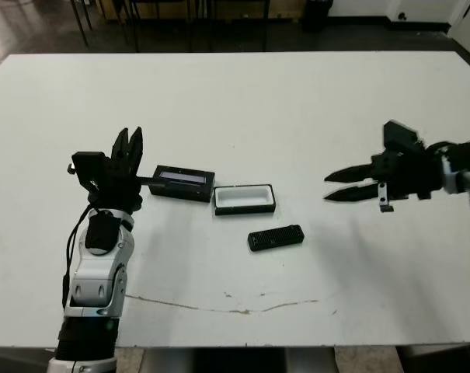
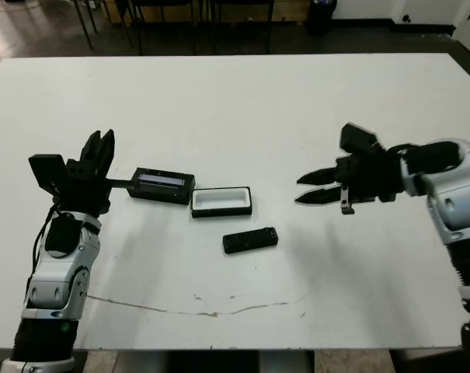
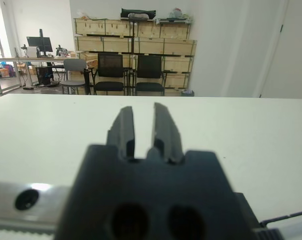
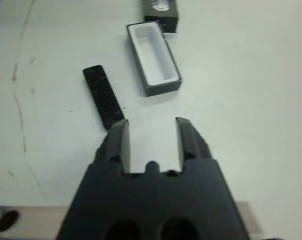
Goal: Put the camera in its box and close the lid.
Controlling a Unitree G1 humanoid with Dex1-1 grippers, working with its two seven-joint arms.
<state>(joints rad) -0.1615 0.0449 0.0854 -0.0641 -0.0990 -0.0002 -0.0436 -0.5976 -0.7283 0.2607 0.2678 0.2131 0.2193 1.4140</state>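
The camera [image 1: 276,238] lay flat on the white bench [image 1: 242,101], just in front of its box [image 1: 245,199] on the robot's side and apart from it, its long axis running roughly left to right with the right end tilted slightly away. The right hand [image 1: 330,188] hovered off to the camera's right, its fingers apart and pointing leftward across the bench; in the right wrist view the camera sat just past its left fingertip, so the hand appeared to need a small shift toward the robot to straddle the bar. The left hand [image 1: 130,141], fingers only narrowly parted and empty, stood beside the lid [image 1: 183,183], which lay just left of the open, white-lined box. The bench was otherwise bare but for a thin brownish streak [image 1: 219,307] near its front edge. Chairs [image 3: 129,72] and stacked wooden crates [image 3: 136,45] lined the far wall.
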